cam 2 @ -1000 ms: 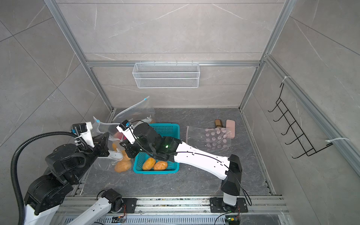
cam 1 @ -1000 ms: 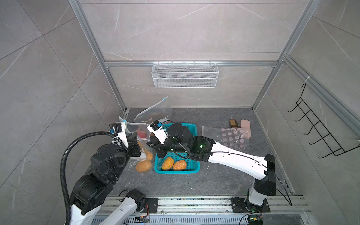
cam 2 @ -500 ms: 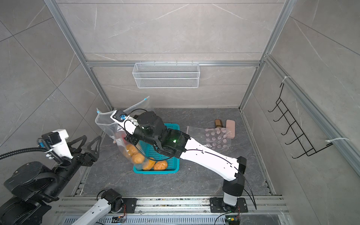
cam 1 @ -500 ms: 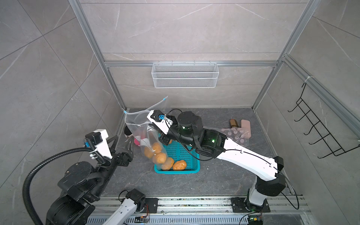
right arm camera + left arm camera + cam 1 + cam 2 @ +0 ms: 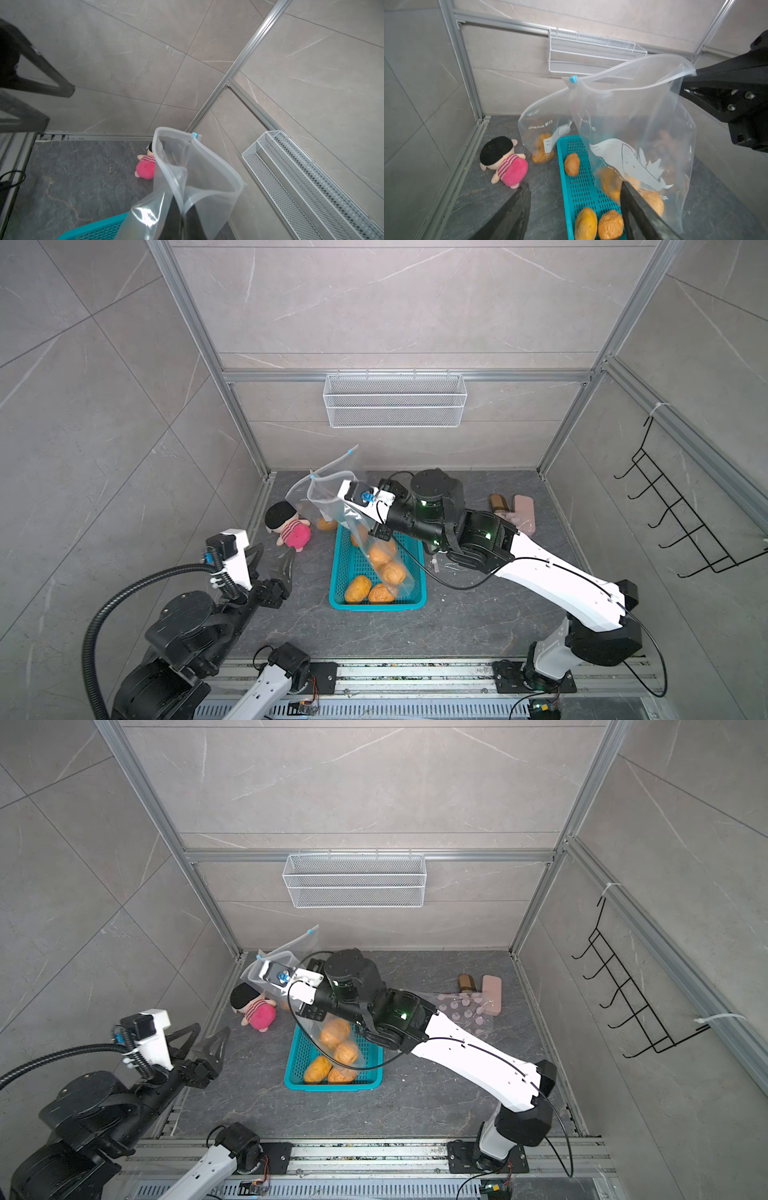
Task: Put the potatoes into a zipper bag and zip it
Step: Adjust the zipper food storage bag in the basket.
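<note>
Over the teal basket (image 5: 374,606), the right gripper (image 5: 689,82) has the zipper bag (image 5: 633,116) clenched by just one side of its rim, several potatoes (image 5: 382,558) hanging inside and a few loose in the basket below, so the weight could slide the film out of that pinch or the sagging mouth could dump them. Meanwhile the left gripper (image 5: 272,562) sits near-left, jaws spread, empty, well apart from the bag. Can't count the bagged ones through the print, and the film over a potato by the plush doll (image 5: 291,531) might be a second bag, can't tell.
</note>
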{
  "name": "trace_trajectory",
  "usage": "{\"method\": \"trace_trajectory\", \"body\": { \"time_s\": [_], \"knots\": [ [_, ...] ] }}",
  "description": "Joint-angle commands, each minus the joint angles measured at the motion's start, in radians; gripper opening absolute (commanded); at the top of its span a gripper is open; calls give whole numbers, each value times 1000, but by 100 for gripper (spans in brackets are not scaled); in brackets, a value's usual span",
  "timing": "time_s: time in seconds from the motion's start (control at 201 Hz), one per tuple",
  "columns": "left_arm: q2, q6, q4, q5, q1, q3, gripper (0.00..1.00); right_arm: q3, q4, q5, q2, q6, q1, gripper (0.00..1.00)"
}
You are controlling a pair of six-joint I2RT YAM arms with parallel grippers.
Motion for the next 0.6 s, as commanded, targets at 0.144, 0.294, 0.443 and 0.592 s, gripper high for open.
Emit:
{"method": "trace_trajectory", "body": {
  "time_s": [0.144, 0.294, 0.443, 0.592],
  "knots": [
    [0, 38, -37, 132, 2, -123, 71, -355, 13, -171, -200, -125, -58, 0],
    [-37, 145, -16, 188, 3, -186, 75, -444, -10, -192, -279, -130, -59, 0],
    [-62, 347, -53, 216, 3, -188, 78, -510, -5, -215, -370, -149, -70, 0],
    [-67, 529, -83, 192, 3, -173, 78, -521, -73, -253, -427, -205, -72, 0]
  ]
}}
